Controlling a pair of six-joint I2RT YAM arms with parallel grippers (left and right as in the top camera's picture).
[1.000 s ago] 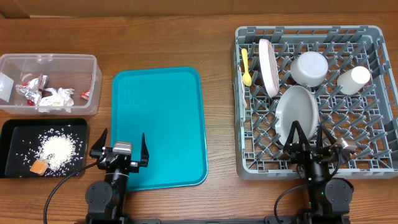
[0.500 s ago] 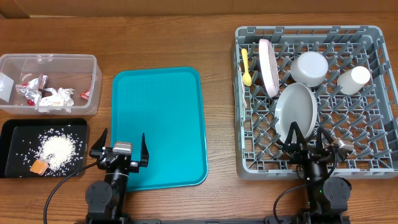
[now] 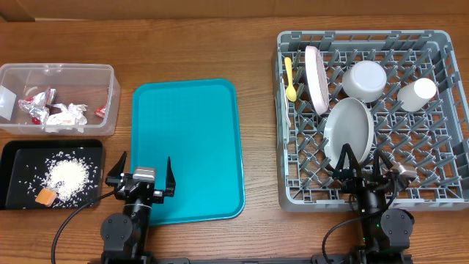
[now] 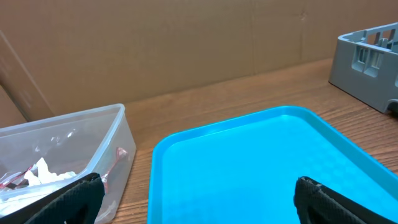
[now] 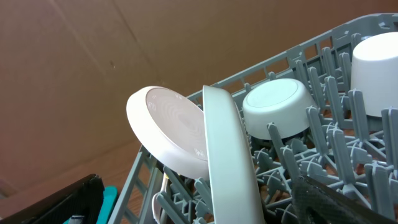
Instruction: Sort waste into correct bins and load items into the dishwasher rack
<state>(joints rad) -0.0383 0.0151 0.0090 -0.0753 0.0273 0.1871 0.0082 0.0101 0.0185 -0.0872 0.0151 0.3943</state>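
While poised at the table's six o'clock edge, jaws spread wide and empty: left gripper over the teal tray, right gripper at the dishwasher rack's near edge. Directly at the right claw's twelve o'clock, nearest that arm, standing on edge, long axis one-to-seven: grey-green plate. Seen only from overhead: rice in the black tray, at the left claw's nine o'clock. Seen only from the right wrist: pinkish plate's ringed face, white bowl mouth-down.
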